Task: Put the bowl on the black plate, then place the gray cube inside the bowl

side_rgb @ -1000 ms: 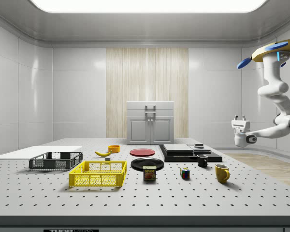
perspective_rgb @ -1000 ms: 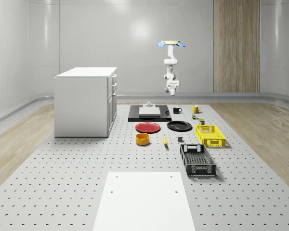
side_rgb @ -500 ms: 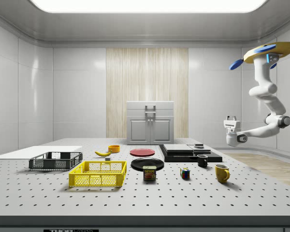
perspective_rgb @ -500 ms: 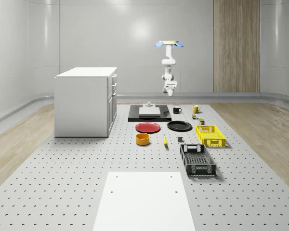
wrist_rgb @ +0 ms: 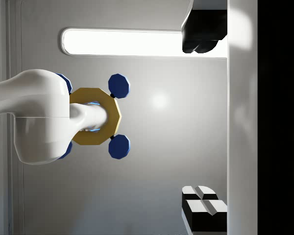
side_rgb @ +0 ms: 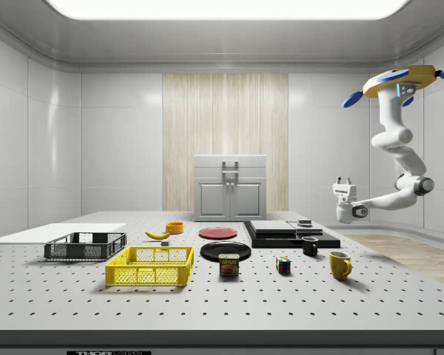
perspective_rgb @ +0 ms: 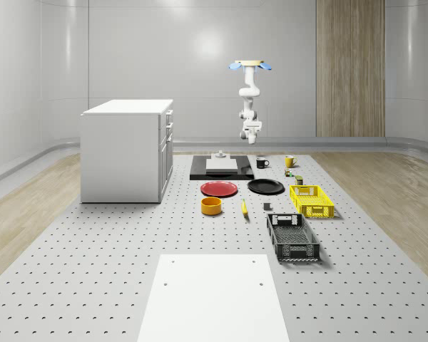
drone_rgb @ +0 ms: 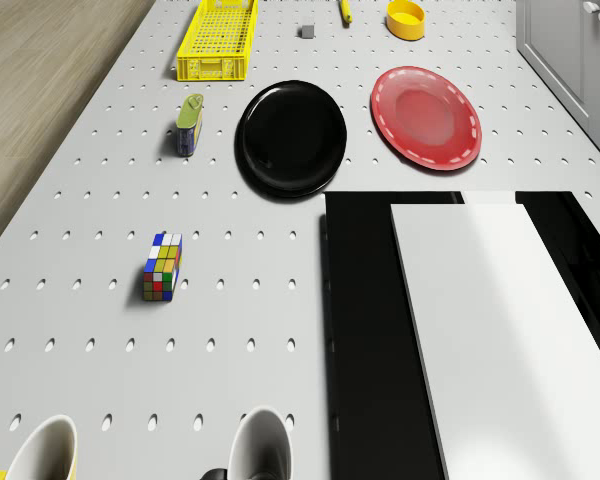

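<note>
I hover high beyond the table's far end, my gripper [side_rgb: 344,180] spread and empty. The round yellow bowl [perspective_rgb: 211,206] sits at 8 o'clock from the glossy black plate [perspective_rgb: 265,187] — both steps remain; the small gray cube [drone_rgb: 306,31] is untouched.

— Any writing you can make out from here?

— Just the tin [side_rgb: 229,265] near the middle of the side view, in front of the black plate [side_rgb: 225,251]. Its label reads "SPAM".

— And that strip along the bottom edge?

— There's lettering on it, but too small for me to read.
</note>
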{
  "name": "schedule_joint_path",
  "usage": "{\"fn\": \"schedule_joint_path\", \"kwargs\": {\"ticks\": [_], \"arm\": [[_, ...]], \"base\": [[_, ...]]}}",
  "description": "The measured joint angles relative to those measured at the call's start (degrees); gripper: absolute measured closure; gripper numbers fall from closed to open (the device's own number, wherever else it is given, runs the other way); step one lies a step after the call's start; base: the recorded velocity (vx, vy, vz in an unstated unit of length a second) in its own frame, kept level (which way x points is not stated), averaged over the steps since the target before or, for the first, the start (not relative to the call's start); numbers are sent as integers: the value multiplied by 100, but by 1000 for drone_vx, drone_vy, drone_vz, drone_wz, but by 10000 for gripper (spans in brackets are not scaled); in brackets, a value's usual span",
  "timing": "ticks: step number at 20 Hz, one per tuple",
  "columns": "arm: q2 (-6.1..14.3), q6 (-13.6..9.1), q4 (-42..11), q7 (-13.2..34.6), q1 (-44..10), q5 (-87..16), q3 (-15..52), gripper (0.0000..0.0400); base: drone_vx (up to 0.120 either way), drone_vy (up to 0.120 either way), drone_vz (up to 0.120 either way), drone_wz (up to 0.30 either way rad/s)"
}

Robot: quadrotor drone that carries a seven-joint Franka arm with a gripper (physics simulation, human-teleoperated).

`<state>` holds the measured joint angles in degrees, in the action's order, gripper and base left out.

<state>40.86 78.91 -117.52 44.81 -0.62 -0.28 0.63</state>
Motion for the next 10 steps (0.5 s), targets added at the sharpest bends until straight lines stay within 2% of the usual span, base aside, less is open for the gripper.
{"fn": "schedule_joint_path", "kwargs": {"ticks": [10], "arm": [[32, 45, -34, 27, -48, -215, 154, 0]], "base": [[120, 0, 0, 0]]}}
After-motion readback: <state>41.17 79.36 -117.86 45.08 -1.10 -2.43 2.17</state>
